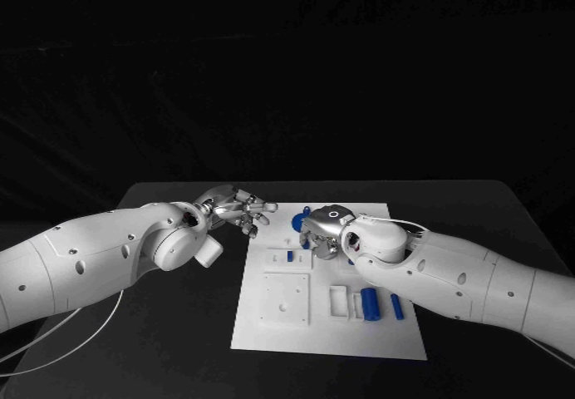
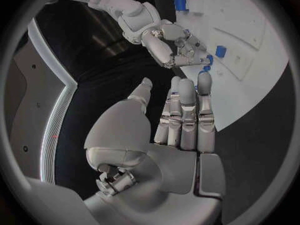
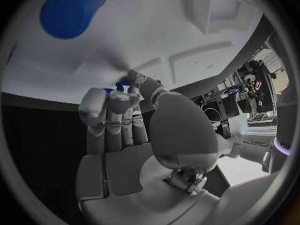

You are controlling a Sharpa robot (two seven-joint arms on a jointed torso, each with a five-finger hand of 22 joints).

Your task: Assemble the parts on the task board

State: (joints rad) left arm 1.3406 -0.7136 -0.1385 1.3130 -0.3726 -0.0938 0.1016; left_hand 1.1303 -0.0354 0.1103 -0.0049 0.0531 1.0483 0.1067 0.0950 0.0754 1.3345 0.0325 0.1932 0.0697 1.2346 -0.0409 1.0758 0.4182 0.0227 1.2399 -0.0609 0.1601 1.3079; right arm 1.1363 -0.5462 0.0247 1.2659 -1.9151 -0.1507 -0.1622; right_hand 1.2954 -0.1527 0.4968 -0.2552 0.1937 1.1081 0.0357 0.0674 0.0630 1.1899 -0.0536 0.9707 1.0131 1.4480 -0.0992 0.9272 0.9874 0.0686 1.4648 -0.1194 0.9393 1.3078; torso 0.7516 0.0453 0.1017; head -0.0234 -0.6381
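Several small blue parts (image 1: 371,306), white task board (image 1: 330,332)

Left hand (image 2: 181,120) with fingers held straight and close together, thumb out to the side, holding nothing, over the black desk (image 2: 256,135) near the edge of the white task board (image 2: 250,60). Right hand (image 2: 178,47) beyond it, fingers curled down onto the board at a small blue part (image 2: 206,60). More blue parts on board: one (image 2: 220,51) just beside, another (image 2: 180,1) farther off.

Head camera overhead; wrist cameras close; all share task board (image 1: 330,332).
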